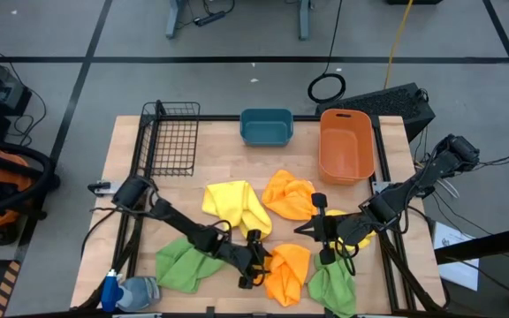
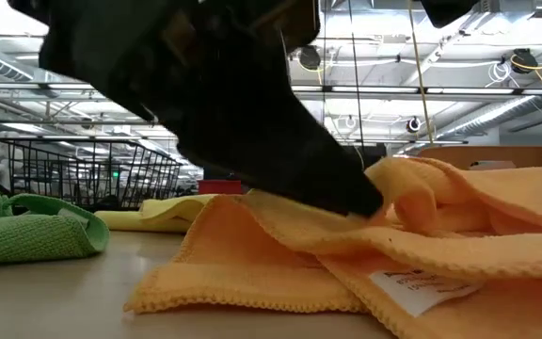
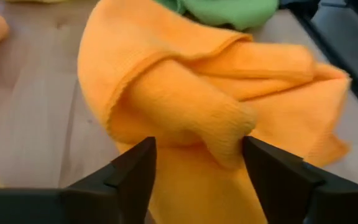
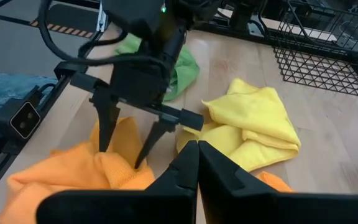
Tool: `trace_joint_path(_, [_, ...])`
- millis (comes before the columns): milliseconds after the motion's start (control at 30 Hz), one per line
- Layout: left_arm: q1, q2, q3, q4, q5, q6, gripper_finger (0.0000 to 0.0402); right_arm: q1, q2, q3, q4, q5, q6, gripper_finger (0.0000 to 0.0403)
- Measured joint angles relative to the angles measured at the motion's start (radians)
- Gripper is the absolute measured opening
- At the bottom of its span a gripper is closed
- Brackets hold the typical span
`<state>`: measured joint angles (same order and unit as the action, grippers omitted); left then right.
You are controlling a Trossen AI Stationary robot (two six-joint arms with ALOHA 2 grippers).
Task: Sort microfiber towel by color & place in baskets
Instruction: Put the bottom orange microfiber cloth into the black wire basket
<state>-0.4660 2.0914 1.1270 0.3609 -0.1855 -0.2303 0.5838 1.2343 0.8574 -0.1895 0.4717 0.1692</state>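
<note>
Black wire-mesh basket (image 1: 172,139) at the far left of the pale wood table (image 1: 219,172): rigid open grid, nothing in it. Next right, squat teal plastic tub (image 1: 266,127), then taller orange plastic bin (image 1: 346,144), both smooth-walled and bare inside.

Near edge, left to right: crumpled green microfiber towel (image 1: 184,264); bunched yellow microfiber towel (image 1: 236,206) farther back; folded orange microfiber towel (image 1: 289,272); second orange towel (image 1: 291,194) behind it; another green towel (image 1: 332,287) at near right.

Left gripper (image 3: 197,163) stands over the folded orange towel, fingers partly spread either side of a raised fold, tips at the cloth but not pinching it. Right gripper (image 4: 192,163) sits near centre-right, fingers pressed together, holding nothing.

Judgement: the towels look light, limp, nappy, grippy rather than slick, not fragile. They will drape and trail. Best hold is a raised ridge or doubled fold, pinched deep enough to catch both layers.
</note>
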Motion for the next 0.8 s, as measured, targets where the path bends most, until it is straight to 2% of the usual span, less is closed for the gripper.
trace_joint_path(200, [0.014, 0.037, 0.000, 0.001, -0.002, -0.025, 0.0289, 0.000, 0.000, 0.000, -0.004, 0.000, 0.001, 0.0000])
trace_joint_path(300, [0.020, 0.047, 0.001, 0.004, -0.002, -0.023, 0.0291, 0.000, 0.000, 0.000, -0.004, 0.000, 0.001, 0.0000])
trace_joint_path(400, [0.026, 0.047, 0.001, 0.000, -0.002, -0.018, 0.0273, 0.000, 0.000, 0.000, -0.004, 0.000, 0.001, 0.0000])
trace_joint_path(500, [0.027, 0.048, 0.001, 0.008, -0.003, 0.014, 0.0226, 0.000, 0.000, 0.000, -0.004, 0.000, 0.001, 0.0000])
trace_joint_path(800, [0.035, 0.050, 0.000, 0.035, -0.003, 0.029, 0.0022, 0.000, 0.000, 0.000, -0.004, 0.000, 0.001, 0.0000])
